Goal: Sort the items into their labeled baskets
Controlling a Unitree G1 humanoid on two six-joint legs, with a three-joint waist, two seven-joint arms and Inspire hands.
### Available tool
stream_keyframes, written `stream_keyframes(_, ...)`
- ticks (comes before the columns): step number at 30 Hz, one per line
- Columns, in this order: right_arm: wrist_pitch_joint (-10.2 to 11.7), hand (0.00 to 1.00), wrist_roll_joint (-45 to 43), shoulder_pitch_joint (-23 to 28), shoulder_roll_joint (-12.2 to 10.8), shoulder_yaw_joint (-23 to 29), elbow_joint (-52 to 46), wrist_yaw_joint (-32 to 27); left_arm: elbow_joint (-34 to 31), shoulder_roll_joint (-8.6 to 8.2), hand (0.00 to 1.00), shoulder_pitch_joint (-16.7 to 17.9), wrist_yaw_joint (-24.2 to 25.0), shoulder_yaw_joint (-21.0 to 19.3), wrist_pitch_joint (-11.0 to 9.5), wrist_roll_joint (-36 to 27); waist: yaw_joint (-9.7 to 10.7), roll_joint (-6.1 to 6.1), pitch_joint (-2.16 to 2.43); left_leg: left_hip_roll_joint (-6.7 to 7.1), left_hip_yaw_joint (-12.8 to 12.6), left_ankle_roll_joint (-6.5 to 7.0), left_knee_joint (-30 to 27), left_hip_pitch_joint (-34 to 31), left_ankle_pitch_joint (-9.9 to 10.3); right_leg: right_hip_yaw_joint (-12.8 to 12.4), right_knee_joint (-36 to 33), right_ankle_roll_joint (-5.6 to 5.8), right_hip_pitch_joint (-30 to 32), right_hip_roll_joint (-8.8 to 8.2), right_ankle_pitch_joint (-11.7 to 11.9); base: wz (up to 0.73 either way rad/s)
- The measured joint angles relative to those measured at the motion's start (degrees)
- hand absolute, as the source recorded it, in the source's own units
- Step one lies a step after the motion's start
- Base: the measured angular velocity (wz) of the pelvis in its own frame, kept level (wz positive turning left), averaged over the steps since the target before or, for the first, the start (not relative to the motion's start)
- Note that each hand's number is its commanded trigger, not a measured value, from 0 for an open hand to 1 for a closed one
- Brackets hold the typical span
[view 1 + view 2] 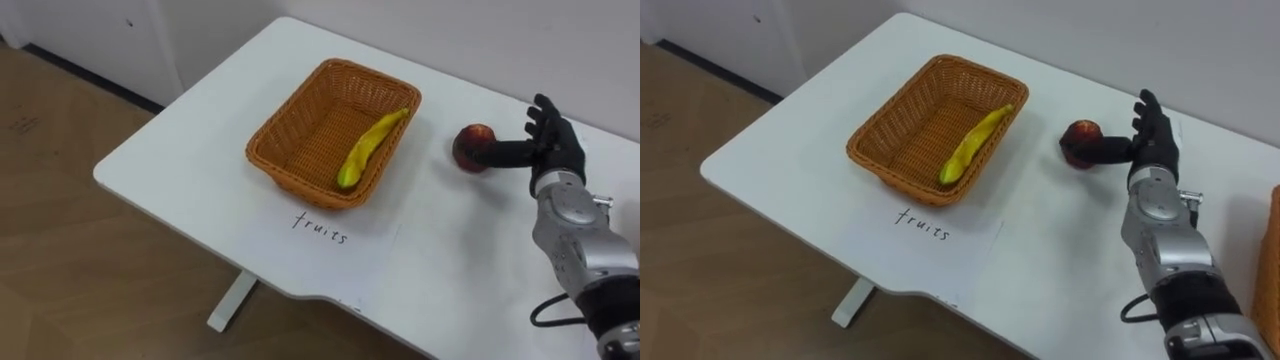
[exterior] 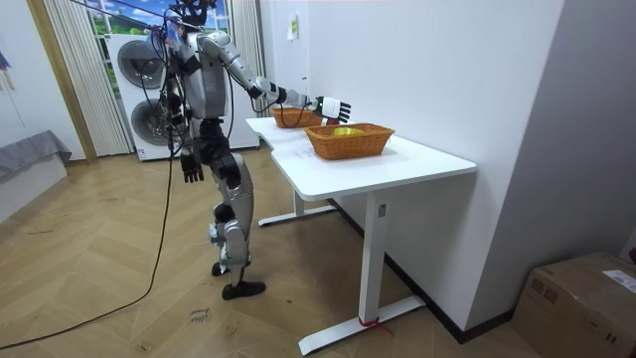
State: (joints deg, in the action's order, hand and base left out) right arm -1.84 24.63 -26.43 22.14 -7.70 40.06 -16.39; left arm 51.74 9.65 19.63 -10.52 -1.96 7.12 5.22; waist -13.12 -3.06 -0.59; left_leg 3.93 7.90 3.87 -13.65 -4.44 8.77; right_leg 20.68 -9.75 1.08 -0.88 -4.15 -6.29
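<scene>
Red apple (image 1: 472,140) touches the right hand's (image 1: 555,145) thumb, beside its straight, spread fingers; a wicker basket (image 1: 298,122) holding a banana (image 1: 370,146) lies farther left.

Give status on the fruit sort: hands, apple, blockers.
Right hand open, thumb against apple on table. Left hand hangs at side. Banana in fruit basket; apple outside it, path looks clear.

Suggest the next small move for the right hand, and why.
Probably curl the fingers round the apple: the right hand is open beside it, thumb against it, fingers straight, nothing gripped. The apple sits on the table, outside the basket that holds the banana.
</scene>
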Motion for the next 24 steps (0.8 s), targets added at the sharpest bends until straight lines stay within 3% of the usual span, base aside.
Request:
stream_keyframes(7,0.7,0.00,-0.2,-0.5,0.0,-0.2,0.7,0.8,0.2,0.01,0.00,-0.3,-0.1,1.0,-0.1,0.0,-0.2,0.20,-0.13,-0.06,0.0,-0.16,0.0,-0.9,-0.1,-0.1,-0.1,-0.24,1.1,0.05,0.0,0.00)
stream_keyframes(13,1.8,0.00,-0.7,-1.6,0.0,-0.7,3.6,1.0,1.3,-0.04,0.00,-2.6,0.0,1.5,-0.2,0.0,-1.4,0.26,-0.33,-0.18,-0.1,-0.23,0.1,-1.7,-0.3,-0.1,-0.1,-0.34,1.9,0.14,0.1,0.00)
stream_keyframes(17,1.8,0.00,-0.7,-3.1,0.0,-3.4,5.2,1.0,1.3,0.06,0.00,-3.0,-0.1,2.3,-0.1,0.0,-1.6,-0.10,-0.71,-0.18,-0.1,-0.25,0.0,-2.5,-0.4,-0.1,-0.2,-0.36,2.8,0.13,0.1,0.00)
stream_keyframes(20,1.9,0.00,-0.7,-4.9,0.0,-4.7,7.6,1.2,2.0,0.06,0.00,-5.2,-0.2,2.7,-0.2,0.0,-2.1,-0.70,-1.08,-0.22,-0.1,-0.31,0.0,-3.6,-0.6,0.0,-0.2,-0.61,4.0,0.16,0.2,0.00)
stream_keyframes(24,1.9,0.00,-0.7,-6.3,0.0,-4.7,9.2,1.6,3.5,0.17,0.00,-7.0,-0.5,2.9,-0.4,0.0,-2.9,-1.07,-1.10,-0.21,-0.1,-0.28,0.1,-4.1,-0.6,0.1,-0.1,-0.62,4.4,0.15,0.2,0.00)
